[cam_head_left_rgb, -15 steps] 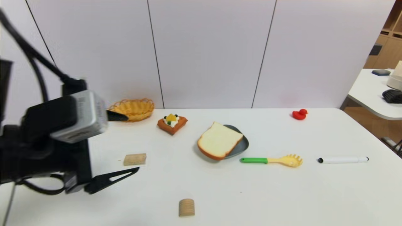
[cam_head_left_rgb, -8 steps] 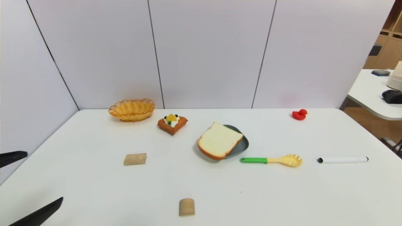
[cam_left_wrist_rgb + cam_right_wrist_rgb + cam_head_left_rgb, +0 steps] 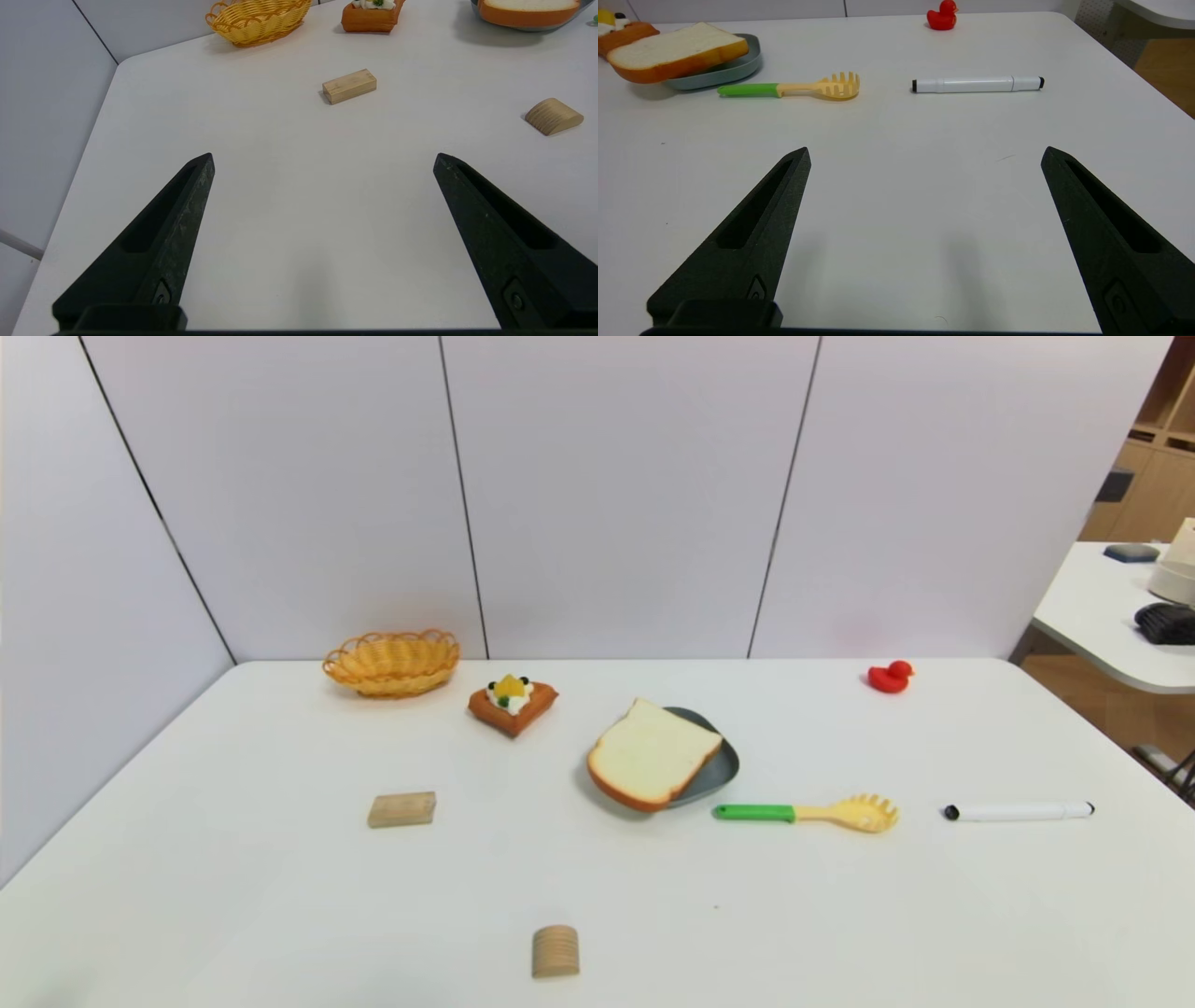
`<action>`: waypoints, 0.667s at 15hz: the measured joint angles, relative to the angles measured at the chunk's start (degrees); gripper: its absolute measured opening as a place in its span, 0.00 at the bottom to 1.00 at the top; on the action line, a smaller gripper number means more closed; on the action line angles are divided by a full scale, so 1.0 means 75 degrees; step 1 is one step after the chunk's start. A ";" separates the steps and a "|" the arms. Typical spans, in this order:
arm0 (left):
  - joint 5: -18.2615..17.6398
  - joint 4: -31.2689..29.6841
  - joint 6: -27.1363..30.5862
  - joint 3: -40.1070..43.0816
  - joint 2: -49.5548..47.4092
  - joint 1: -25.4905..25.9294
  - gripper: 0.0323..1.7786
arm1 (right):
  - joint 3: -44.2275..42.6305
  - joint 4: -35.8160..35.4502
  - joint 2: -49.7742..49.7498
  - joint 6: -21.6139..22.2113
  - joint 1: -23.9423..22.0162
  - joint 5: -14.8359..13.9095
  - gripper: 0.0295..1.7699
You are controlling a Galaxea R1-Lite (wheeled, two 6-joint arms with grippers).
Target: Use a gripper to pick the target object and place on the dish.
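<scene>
The toast slice (image 3: 652, 752), white-faced with an orange-brown crust, lies on the blue-grey dish (image 3: 721, 767) near the table's middle and overhangs the dish's near left rim. Both also show in the right wrist view, toast (image 3: 677, 49) over dish (image 3: 747, 65). Neither arm appears in the head view. My left gripper (image 3: 323, 158) is open over bare table near the front left, empty. My right gripper (image 3: 926, 151) is open over bare table near the front right, empty.
An orange wicker basket (image 3: 392, 662) and a waffle cake (image 3: 512, 705) stand at the back left. A wooden block (image 3: 401, 809) and a wooden half-round (image 3: 555, 952) lie nearer. A green-handled pasta spoon (image 3: 808, 813), a white marker (image 3: 1019, 811) and a red duck (image 3: 891, 677) lie to the right.
My left arm has drawn back and down out of the head view, staying open. The toast and dish have not moved.
</scene>
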 joint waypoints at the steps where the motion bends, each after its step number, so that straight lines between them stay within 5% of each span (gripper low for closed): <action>1: 0.0010 0.0000 -0.0093 0.0206 -0.0353 -0.0008 0.95 | 0.0000 0.0000 0.0000 -0.0002 0.0000 0.0002 0.97; 4: 0.0137 -0.0028 -0.0265 0.0837 -0.1239 -0.0041 0.95 | 0.0000 -0.0003 0.0000 -0.0002 0.0000 0.0002 0.97; 10: 0.1312 -0.0595 -0.1144 0.1874 -0.1793 -0.0046 0.95 | 0.0000 0.0000 0.0000 0.0000 0.0000 -0.0003 0.97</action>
